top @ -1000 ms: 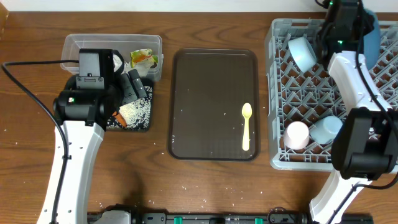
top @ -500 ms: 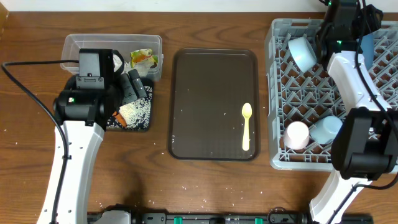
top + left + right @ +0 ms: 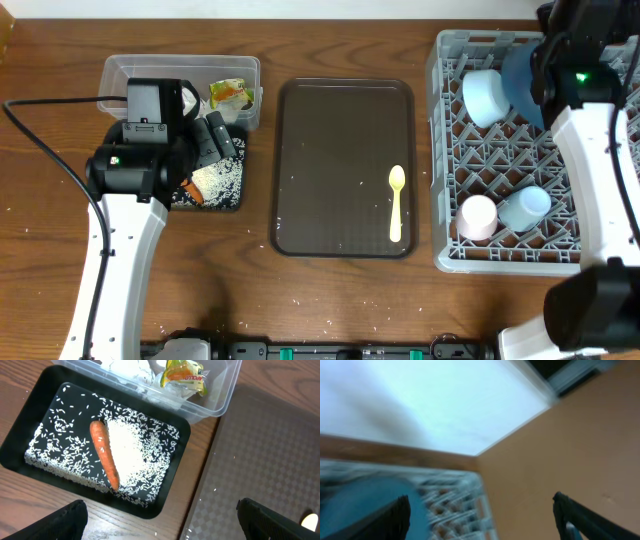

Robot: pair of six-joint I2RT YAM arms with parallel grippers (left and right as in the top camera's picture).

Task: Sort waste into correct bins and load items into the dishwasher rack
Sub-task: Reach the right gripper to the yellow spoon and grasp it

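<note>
- Overhead: the plate (image 3: 518,75) sits in the upper part of the rack (image 3: 437,160), just beside the bowl (image 3: 485,97). Whether it stands upright or leans I cannot tell, since the right arm (image 3: 590,130) covers its right side.
- The pink cup (image 3: 477,217) and blue cup (image 3: 526,207) sit side by side near the rack's lower edge.
- Loading looks nearly finished. Only the spoon (image 3: 397,205) lies outside the rack, on the brown tray (image 3: 320,170) in mid-frame.
- Pale specks on the worktop (image 3: 300,300) may be stray rice but are too small to tell.
- Left wrist: the left gripper (image 3: 160,522) is spread wide and empty above the black tray (image 3: 35,415), which holds the carrot (image 3: 104,452) and rice (image 3: 132,442).
- The wrapper (image 3: 182,372) and napkins (image 3: 127,366) lie in the clear tub (image 3: 220,395), cut off at the top edge.
- Right wrist: the view is heavily blurred. The right gripper (image 3: 480,522) is released with nothing between its fingers, and a blue smear at lower left is probably the plate.
- Next, I judge, that arm must reach the spoon. It lies thin and flat, so it calls for a low pinch on the handle.
</note>
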